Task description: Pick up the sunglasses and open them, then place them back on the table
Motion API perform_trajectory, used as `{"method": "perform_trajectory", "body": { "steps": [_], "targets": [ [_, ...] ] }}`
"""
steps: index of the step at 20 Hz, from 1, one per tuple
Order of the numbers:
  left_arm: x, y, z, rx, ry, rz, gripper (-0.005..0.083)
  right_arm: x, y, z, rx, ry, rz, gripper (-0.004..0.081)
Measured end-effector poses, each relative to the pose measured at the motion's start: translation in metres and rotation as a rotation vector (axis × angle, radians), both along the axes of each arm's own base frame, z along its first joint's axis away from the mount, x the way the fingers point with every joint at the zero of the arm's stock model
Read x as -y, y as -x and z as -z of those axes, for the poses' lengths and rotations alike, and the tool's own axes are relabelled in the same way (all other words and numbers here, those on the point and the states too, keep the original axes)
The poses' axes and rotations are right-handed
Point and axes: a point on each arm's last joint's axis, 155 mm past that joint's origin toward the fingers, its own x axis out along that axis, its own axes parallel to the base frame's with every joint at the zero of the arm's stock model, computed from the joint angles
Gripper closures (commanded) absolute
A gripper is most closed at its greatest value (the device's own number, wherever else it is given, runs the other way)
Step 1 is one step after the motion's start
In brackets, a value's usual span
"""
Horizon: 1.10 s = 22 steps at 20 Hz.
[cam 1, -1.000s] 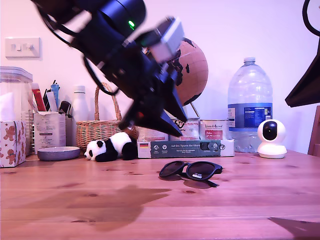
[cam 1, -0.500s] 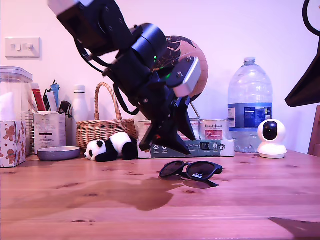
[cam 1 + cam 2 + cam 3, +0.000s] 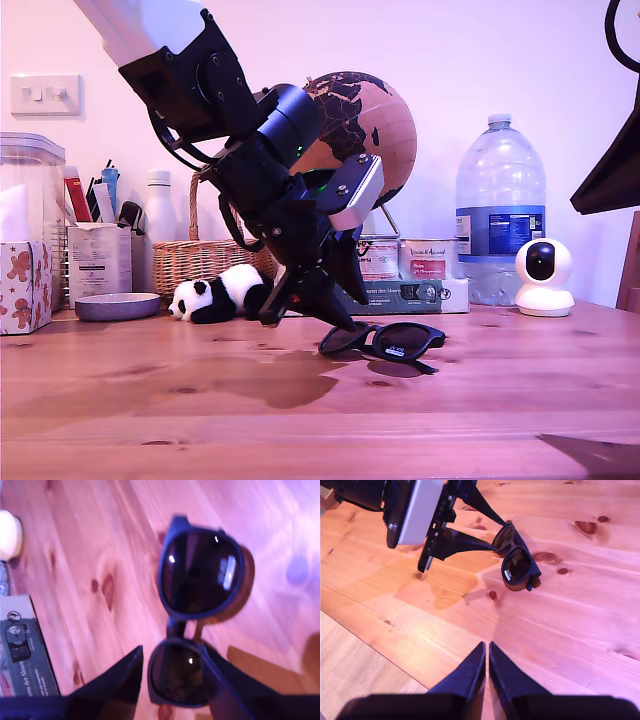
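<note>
My first tool (image 3: 312, 312) hangs with its fingers spread wide on either side of one lens of the sunglasses (image 3: 384, 341), and whether a fingertip (image 3: 120, 680) touches the frame I cannot tell; the first wrist view is blurred. The sunglasses lie folded on the surface (image 3: 200, 400), at about 3 o'clock from the first tool's tips in the exterior view, a small white sticker on the outer lens. My second tool (image 3: 486, 655) is clenched on nothing above bare planks, and its arm is cut off at the exterior view's right edge. Behind stand a globe (image 3: 365, 125), a basket (image 3: 200, 260), a toy panda (image 3: 215, 297), a water bottle (image 3: 499, 215) and a small white camera (image 3: 543, 277).
</note>
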Motion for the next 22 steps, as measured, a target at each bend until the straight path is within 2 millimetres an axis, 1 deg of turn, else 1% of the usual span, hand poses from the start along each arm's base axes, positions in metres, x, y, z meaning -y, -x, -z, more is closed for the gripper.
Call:
{"method": "perform_trajectory", "body": {
  "steps": [5,11,18,22],
  "targets": [
    [0.007,0.003,-0.004,-0.001,0.028,0.028,0.045,0.0,0.0,0.0,0.0,0.0,0.0,0.078],
    [0.011,0.0,-0.008,0.019,0.048,0.032,0.045,0.0,0.0,0.0,0.0,0.0,0.0,0.078],
    [0.015,0.004,0.009,-0.003,0.031,0.047,0.045,0.0,0.0,0.0,0.0,0.0,0.0,0.078],
    [0.015,0.004,0.011,0.0,0.03,0.054,0.0458,0.0,0.0,0.0,0.0,0.0,0.0,0.078]
  ]
}}
